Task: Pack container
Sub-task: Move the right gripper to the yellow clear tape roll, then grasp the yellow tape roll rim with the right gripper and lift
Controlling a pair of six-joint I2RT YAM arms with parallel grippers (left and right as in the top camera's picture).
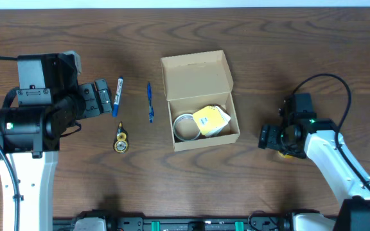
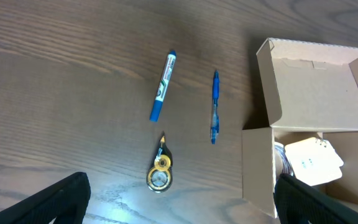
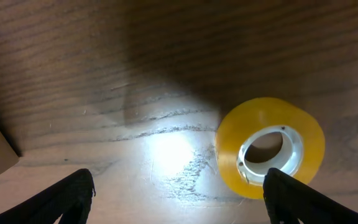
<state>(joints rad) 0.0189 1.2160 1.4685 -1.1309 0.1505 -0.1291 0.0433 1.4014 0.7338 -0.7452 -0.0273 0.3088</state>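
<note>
Table [image 1: 268, 51] is dark wood grain.

Tan rectangular cardboard box [image 1: 207, 142] sits at the table's middle, flap lid thrown back toward the far side, mouth up. Inside: a pale ring-shaped roll [image 1: 185, 126] at the left, a yellow rounded pad-like item [image 1: 211, 120] leaning at the right, the two touching.

Left of the box, apart from it, a slim blue pen [image 1: 149, 102] lies running near to far. Further left lies a blue-capped marker with a white barrel [image 1: 117, 96], roughly parallel. Nearer than both sits a small yellow-and-black teardrop gadget [image 1: 121, 139] – what kind, I cannot tell.

Left tool [image 1: 110, 98] hangs just left of the marker, fingers spread wide, nothing between them; its wrist view takes in marker, pen, gadget and box.

Right tool [image 3: 176, 186] is low over the table, well right of the box, fingers spread. A yellow roll of tape with a white core [image 3: 270, 146] lies flat ahead of and partly under one finger [image 3: 291, 199] – contact not clear – with a wide gap to the other. Not pinched.
</note>
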